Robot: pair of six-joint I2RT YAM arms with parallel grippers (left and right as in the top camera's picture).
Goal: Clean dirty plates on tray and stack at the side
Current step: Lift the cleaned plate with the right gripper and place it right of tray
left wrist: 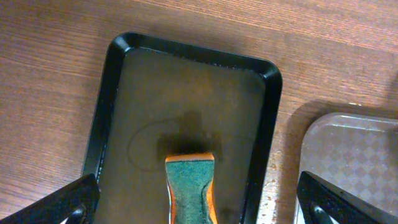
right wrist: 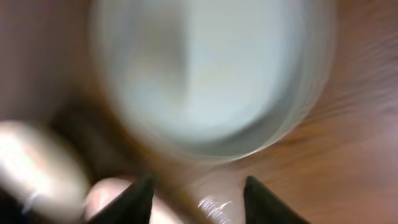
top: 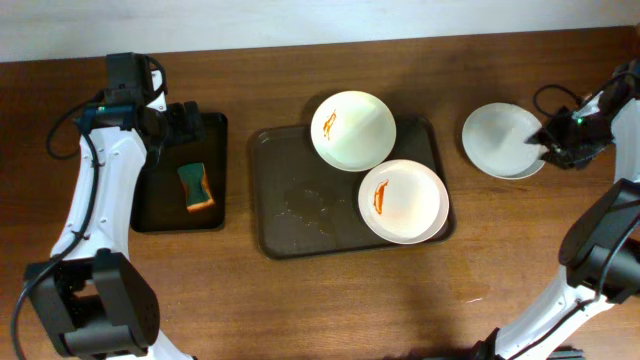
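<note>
Two white plates smeared with red sauce lie on the brown tray (top: 290, 200): one at the back (top: 352, 130), one at the front right (top: 403, 201). A stack of clean white plates (top: 500, 140) sits on the table to the right; it is blurred in the right wrist view (right wrist: 211, 74). A green and orange sponge (top: 196, 186) lies in the small black tray (top: 160, 205). My left gripper (top: 185, 118) is wide open above the sponge (left wrist: 189, 186), its fingers (left wrist: 196, 205) either side. My right gripper (top: 548, 140) is open and empty at the stack's right edge (right wrist: 198, 199).
The black tray (left wrist: 186, 93) stands left of the brown tray, whose corner shows in the left wrist view (left wrist: 354, 155). A wet patch marks the brown tray's front left (top: 305, 205). Bare wooden table lies in front of both trays.
</note>
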